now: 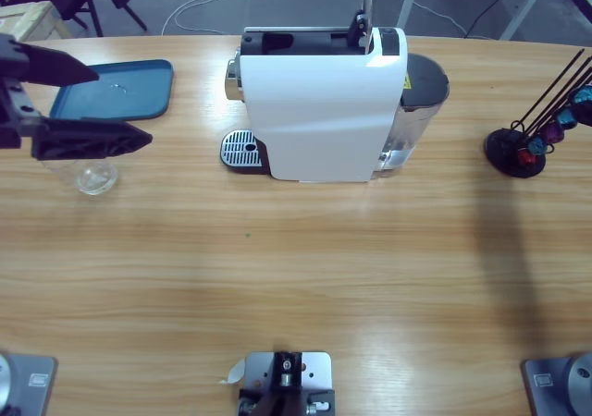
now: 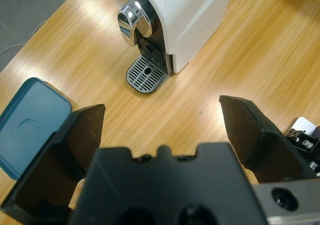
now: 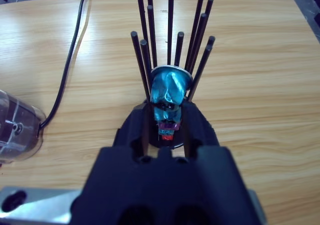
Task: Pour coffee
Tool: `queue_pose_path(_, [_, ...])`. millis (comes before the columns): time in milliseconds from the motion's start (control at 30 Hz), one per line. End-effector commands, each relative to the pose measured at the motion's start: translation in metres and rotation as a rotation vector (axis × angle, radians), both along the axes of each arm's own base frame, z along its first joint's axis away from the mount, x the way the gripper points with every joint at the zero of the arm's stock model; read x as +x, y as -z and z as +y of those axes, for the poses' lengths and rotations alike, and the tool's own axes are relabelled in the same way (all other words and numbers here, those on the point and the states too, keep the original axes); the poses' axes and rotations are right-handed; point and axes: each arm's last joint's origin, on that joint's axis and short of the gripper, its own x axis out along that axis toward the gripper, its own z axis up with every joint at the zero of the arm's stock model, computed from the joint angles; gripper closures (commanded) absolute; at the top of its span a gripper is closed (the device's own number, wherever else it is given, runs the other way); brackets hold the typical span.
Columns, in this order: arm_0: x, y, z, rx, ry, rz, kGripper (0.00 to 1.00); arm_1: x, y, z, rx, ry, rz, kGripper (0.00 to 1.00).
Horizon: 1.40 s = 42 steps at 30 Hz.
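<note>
We see the left gripper [image 1: 88, 106] spread wide above a clear glass cup [image 1: 95, 176] beside the teal tray [image 1: 139, 88]. The white coffee machine [image 1: 324, 102] stands mid-tabletop [image 1: 296, 277]. Our right gripper [image 3: 165, 117] is clenched on a blue capsule [image 3: 170, 87] in the capsule rack [image 3: 172, 30].

White coffee machine [image 1: 324, 111] upright, top lever raised, round drip grate [image 1: 241, 148] bare. Clear glass cup [image 1: 96, 175] near blue tray [image 1: 116, 90].

Bright even light, soft table [image 1: 305, 268] shadows
</note>
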Motion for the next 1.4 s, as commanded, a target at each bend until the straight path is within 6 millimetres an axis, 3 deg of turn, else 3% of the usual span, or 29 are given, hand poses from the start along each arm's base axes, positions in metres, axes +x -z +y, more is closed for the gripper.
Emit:
queue_pose_path(33, [0.0, 0.019, -0.007, 0.035, 0.011, 0.055, 0.0, 0.001, 0.008, -0.004, -0.012, 0.049, 0.022, 0.996])
queue_pose_path(167, [-0.001, 0.02, -0.008, 0.036, 0.015, 0.056, 0.0, 0.001, 0.007, -0.004, -0.01, 0.048, 0.011, 1.0])
queue_pose_path(200, [-0.001, 0.02, -0.008, 0.037, 0.015, 0.057, 0.0, 0.001, 0.006, -0.004, -0.007, 0.042, 0.011, 0.921])
queue_pose_path(267, [-0.001, 0.02, -0.008, 0.037, 0.015, 0.057, 0.0, 0.001, 0.006, -0.003, -0.001, 0.031, 0.013, 0.342])
queue_pose_path(300, [-0.001, 0.02, -0.008, 0.035, 0.015, 0.055, 0.0, -0.001, 0.005, -0.003, -0.003, 0.031, 0.016, 0.115])
queue_pose_path(333, [-0.001, 0.02, -0.008, 0.034, 0.015, 0.055, 0.0, -0.003, 0.006, -0.003, -0.003, 0.028, 0.02, 0.032])
queue_pose_path(367, [-0.001, 0.02, -0.008, 0.035, 0.015, 0.055, 0.0, -0.004, 0.006, -0.003, -0.002, 0.024, 0.024, 0.013])
queue_pose_path(533, [-0.002, 0.02, -0.007, 0.034, 0.016, 0.055, 0.0, -0.008, 0.008, -0.003, -0.006, 0.022, 0.039, 0.021])
queue_pose_path(867, [-0.002, 0.021, -0.007, 0.036, 0.016, 0.057, 0.0, 0.001, 0.01, -0.002, -0.005, 0.019, 0.042, 0.317])
queue_pose_path(1033, [-0.002, 0.022, -0.007, 0.037, 0.014, 0.06, 0.0, 0.004, 0.009, -0.002, -0.009, 0.027, 0.04, 0.325])
queue_pose_path(1100, [-0.002, 0.022, -0.007, 0.038, 0.014, 0.06, 0.0, 0.004, 0.01, -0.002, -0.008, 0.026, 0.043, 0.4])
queue_pose_path(1400, [-0.002, 0.022, -0.007, 0.035, 0.012, 0.061, 0.0, 0.007, 0.011, -0.002, -0.008, 0.034, 0.036, 0.416])
